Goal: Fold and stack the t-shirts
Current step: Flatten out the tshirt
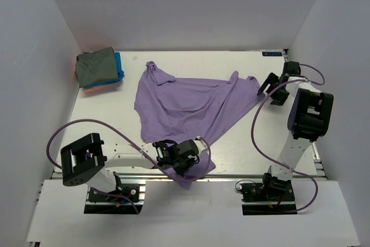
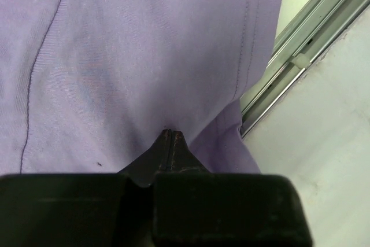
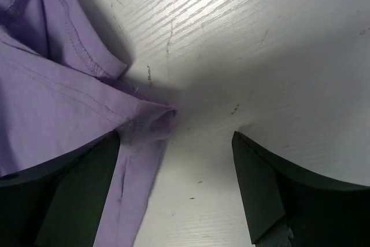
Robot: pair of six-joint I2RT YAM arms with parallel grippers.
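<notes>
Two pincers are at the one shirt not yet folded. Nearest, at six o'clock on the tabletop (image 1: 243, 143), the left pincer (image 2: 169, 136) is pressed together on the lavender shirt (image 1: 185, 105), its tips pinching a fold of cloth near the hem. That near corner of the shirt droops over the metal rail (image 2: 300, 56) along the tabletop's near edge.

From there the cloth fans out across the middle in a rough, wrinkled triangle. One point is at the left pincer, one is bunched into a knot at eleven o'clock, and one reaches toward two o'clock.

At that two o'clock point the right pincer (image 3: 176, 142) stands with its fingers wide apart and holds nothing. A hemmed corner of the shirt lies on the wood between them, close to one finger, while the other finger is over bare tabletop.

Farthest back, at ten o'clock, sits the stack (image 1: 101, 78): an olive-grey shirt (image 1: 95, 66) on top, a blue shirt (image 1: 119, 67) under it and a salmon-pink shirt (image 1: 95, 89) at the bottom. All three are folded, with their edges roughly aligned.

As I judge it, the task is mostly done: three shirts are folded and stacked, and one is left. The lavender shirt has no clean fold in it. It needs spreading flat, folding, and then carrying to ten o'clock to go on top.
</notes>
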